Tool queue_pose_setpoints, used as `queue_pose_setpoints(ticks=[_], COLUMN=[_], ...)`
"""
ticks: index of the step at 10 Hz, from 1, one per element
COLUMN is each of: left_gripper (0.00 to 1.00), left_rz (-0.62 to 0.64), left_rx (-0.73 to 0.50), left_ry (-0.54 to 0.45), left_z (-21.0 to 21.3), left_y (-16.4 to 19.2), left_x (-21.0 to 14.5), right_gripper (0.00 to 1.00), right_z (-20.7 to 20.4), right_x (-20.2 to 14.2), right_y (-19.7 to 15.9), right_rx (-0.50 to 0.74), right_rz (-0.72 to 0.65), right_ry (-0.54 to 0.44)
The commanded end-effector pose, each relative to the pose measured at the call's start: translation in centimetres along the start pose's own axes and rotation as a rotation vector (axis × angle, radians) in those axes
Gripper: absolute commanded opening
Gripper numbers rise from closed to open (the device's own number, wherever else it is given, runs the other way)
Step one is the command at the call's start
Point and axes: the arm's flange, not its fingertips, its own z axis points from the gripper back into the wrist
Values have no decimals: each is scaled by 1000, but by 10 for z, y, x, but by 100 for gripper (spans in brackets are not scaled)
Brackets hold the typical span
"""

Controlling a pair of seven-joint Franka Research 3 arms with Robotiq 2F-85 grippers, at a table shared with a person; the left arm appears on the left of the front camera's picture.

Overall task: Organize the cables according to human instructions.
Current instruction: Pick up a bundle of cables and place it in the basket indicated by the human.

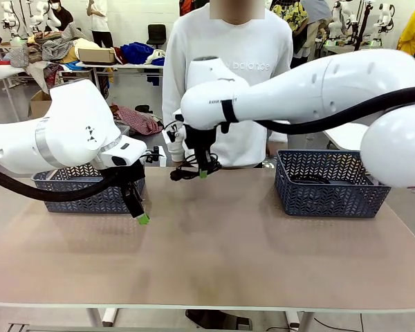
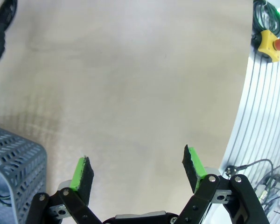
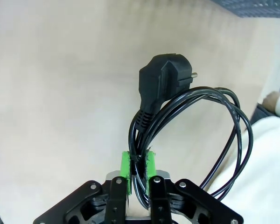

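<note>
Between two baskets, right gripper clamps one cable.

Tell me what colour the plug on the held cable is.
Black. The plug shows best in the right wrist view, above the right end effector gripping the cable.

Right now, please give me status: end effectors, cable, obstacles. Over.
Right end effector shut on cable coil, lifted off the table. Left end effector open, holding nothing, low near left basket. Person close behind the coil.
</note>
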Motion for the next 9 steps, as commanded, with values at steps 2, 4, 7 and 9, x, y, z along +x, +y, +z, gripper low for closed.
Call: queue_pose_setpoints(ticks=[2, 4, 7, 9], left_gripper=[100, 100, 100, 100], left_rz=[7, 7, 7, 7], left_rx=[0, 0, 0, 0], left_ry=[-2, -2, -2, -2], left_z=[1, 1, 1, 1], left_y=[0, 0, 0, 0], left_x=[-1, -1, -1, -1], right_gripper=[0, 0, 0, 0], right_z=[47, 75, 94, 102], right_x=[-32, -60, -114, -150], right_y=[31, 53, 80, 100], right_rx=[-18, -34, -61, -96], right_rz=[-118, -203, -290, -403], right_ry=[75, 89, 69, 88])
